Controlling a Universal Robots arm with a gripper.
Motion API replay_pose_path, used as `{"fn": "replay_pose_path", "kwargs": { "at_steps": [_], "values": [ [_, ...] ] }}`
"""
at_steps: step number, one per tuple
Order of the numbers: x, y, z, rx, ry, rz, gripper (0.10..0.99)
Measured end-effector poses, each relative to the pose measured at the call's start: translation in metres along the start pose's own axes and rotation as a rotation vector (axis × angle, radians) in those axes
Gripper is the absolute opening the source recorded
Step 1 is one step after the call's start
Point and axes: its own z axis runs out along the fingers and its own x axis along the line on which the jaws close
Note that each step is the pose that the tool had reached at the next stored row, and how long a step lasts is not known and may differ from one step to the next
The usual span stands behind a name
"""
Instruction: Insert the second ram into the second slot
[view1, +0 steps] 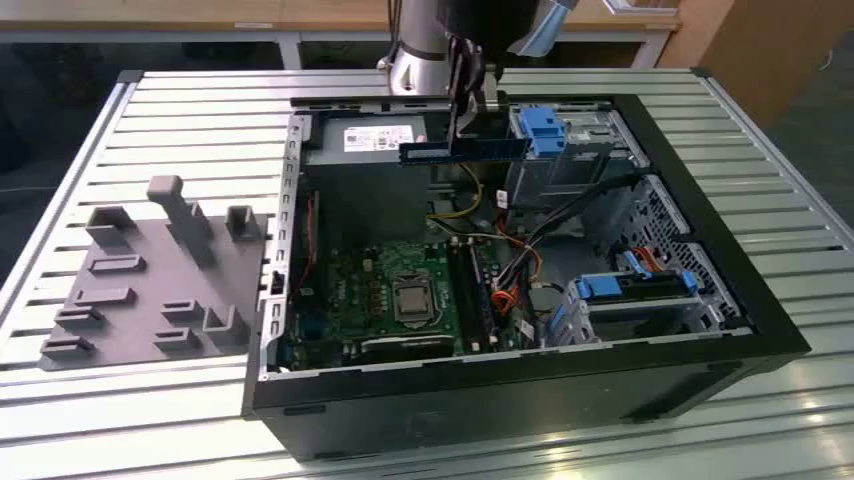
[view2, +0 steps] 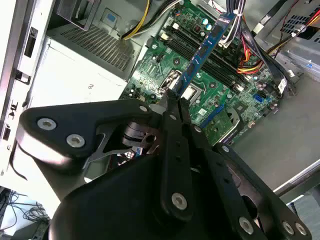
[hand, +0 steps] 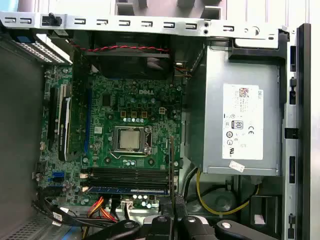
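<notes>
The gripper (view1: 469, 128) has its fingers closed on the second ram (view1: 462, 150); the stick lies crosswise between the fingertips (both ends free), above the motherboard (view1: 387, 290), not touching it.

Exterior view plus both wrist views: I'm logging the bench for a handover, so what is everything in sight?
table: one, silver, slatted, under everything.
computer case: one, black, open, on the table.
motherboard: one, green, on the case floor.
power supply: one, grey, white label, beside the motherboard.
drive-bay clips: at least two, bright blue, case's side at the exterior view's right.
fixture block: one, grey, on the table, exterior view's left of the case.
second ram: one, dark blue, held above the case.
gripper: one, black, shut on the second ram.
</notes>
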Motion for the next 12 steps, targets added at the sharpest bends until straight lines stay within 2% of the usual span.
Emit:
{"fn": "replay_pose_path", "kwargs": {
  "at_steps": [12],
  "values": [
    [0.0020,0.0001,-0.0001,0.000,0.0001,0.000,0.133]
  ]
}}
